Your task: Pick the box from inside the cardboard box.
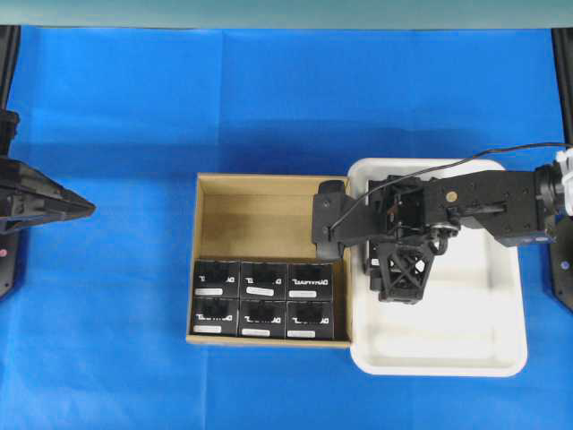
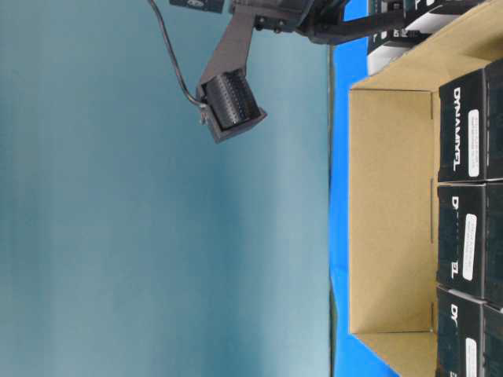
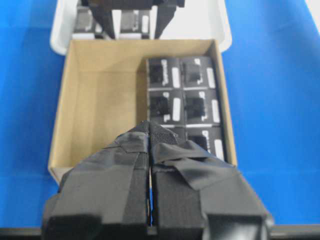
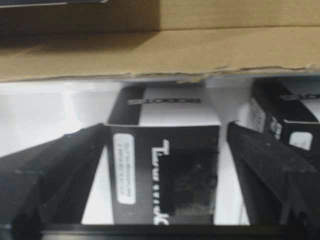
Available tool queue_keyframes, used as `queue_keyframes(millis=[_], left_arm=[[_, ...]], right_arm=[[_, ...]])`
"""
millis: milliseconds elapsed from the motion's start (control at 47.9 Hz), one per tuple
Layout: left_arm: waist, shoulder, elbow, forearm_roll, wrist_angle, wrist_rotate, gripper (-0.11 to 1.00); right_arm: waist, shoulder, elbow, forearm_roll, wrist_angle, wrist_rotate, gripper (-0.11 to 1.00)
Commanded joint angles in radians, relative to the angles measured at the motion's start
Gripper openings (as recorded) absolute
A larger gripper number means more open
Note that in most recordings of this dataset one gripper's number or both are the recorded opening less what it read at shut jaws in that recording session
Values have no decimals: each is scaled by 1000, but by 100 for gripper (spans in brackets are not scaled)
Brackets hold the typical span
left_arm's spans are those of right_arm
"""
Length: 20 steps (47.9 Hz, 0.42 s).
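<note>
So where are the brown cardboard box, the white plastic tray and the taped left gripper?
Brown cardboard box [image 1: 255, 215]: overhead view, bare floor.
White plastic tray [image 1: 466, 345]: overhead view, bare floor near the front rim.
Taped left gripper [image 3: 150, 131]: left wrist view, where the tips meet.

Blue table [image 1: 107, 340] — cardboard box [image 1: 260, 215], white tray [image 1: 466, 345].

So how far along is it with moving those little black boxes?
Some black boxes already sit in the white tray, and half the cardboard box is bare. The right tool stands open around a box in the tray, apparently setting it down. Six boxes are left in the carton.
</note>
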Motion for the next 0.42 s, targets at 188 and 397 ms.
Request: queue_keyframes(millis=[188, 397], left_arm=[[2, 6, -18, 3, -6, 3, -5], [2, 3, -18, 3, -2, 8, -5]], right_arm=[[-15, -83, -71, 5, 97, -6, 95], [-32, -202, -103, 5, 129, 5, 95]])
